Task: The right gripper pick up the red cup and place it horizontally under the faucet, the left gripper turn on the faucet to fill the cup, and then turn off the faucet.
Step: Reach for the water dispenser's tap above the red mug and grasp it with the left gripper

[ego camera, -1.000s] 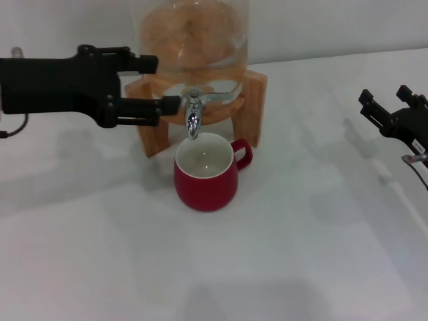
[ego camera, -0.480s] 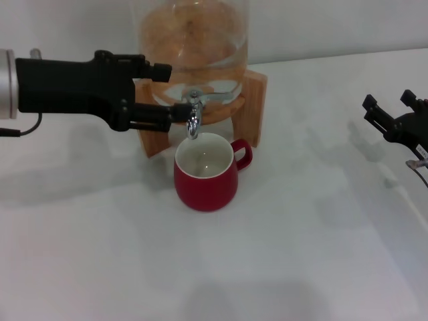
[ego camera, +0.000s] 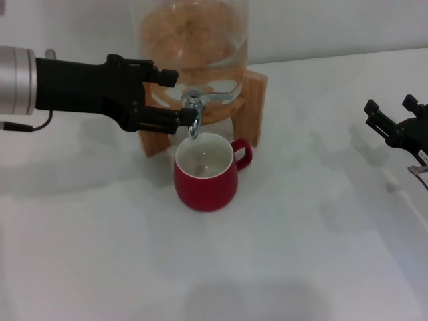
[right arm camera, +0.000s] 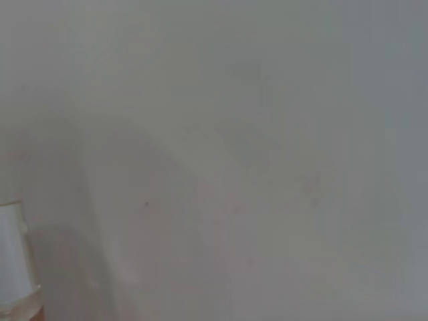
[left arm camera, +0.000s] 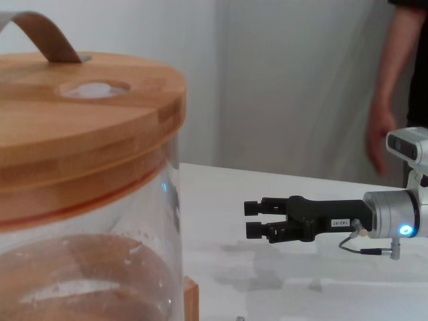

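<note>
**Caller:** Where's your claw right now?

**Me:** My left gripper is right up at the faucet. One finger ends short of the tap, up and to its left, the other comes in low beside the spout, so my jaws are open just left of the tap, not clamped on it. I can't tell for sure whether the lower tip is touching the chrome.

**Caller:** And the cup?

**Me:** The cup sits upright on the table, directly below the spout, handle pointing towards my right. It looks empty or nearly so, and I see no stream falling.

**Caller:** Your other arm?

**Me:** The right gripper is parked well off at the table's right edge, fingers apart, holding nothing. From my left wrist I see it hanging over the table beyond the jar.

**Caller:** How will that tap handle?

**Me:** My read: small, stiff, polished metal, so slippery under my pads. The lever is thin, so I'd press on its free end, where the leverage is best, rather than pinch the spout body. The stand looks light, and a hard shove could slide the whole dispenser.

**Caller:** Any worry about the cup?

**Me:** Glazed ceramic: heavy enough to stay put, but breakable and slick. I'd keep my lower finger off its rim.
</note>
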You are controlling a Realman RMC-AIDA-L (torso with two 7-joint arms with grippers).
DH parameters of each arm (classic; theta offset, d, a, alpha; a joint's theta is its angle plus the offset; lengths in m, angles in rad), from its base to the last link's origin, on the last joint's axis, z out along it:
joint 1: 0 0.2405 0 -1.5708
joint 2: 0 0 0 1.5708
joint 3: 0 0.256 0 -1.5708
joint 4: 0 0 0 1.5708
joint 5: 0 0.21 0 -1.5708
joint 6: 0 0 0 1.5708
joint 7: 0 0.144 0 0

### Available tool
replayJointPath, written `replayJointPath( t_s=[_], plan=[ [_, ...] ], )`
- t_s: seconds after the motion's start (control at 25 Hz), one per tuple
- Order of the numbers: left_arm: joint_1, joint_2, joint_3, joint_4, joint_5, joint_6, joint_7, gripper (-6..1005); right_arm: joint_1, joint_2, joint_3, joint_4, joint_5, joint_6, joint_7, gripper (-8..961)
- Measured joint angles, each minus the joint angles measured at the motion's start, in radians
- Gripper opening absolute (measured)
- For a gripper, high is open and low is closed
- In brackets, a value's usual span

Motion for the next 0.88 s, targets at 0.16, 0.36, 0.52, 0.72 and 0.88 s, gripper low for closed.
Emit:
replayJointPath(
  t_s=[0.16, 0.36, 0.52, 0.72, 0.88],
  plan=[
    [-0.018, -0.001, 0.0, -0.005, 0.002, 0.004, 0.007, 817, 0.0, 0.001, -0.002, 0.0, 0.003, -0.003, 0.004, 862],
    [-0.042, -0.001, 0.0, -0.011, 0.024, 0.021, 0.018, 817, 0.0, 0.001, -0.002, -0.013, 0.005, -0.003, 0.005, 862],
    [-0.057, -0.006, 0.0, -0.015, 0.039, 0.036, 0.042, 817, 0.0, 0.001, -0.002, -0.024, 0.006, -0.003, 0.007, 862],
    [-0.081, -0.011, 0.001, -0.024, 0.055, 0.051, 0.066, 817, 0.0, 0.001, -0.002, -0.033, 0.006, -0.003, 0.009, 862],
    [-0.102, -0.016, 0.002, -0.047, 0.079, 0.057, 0.094, 817, -0.001, 0.001, -0.002, -0.038, 0.006, -0.003, 0.018, 862]
  ],
)
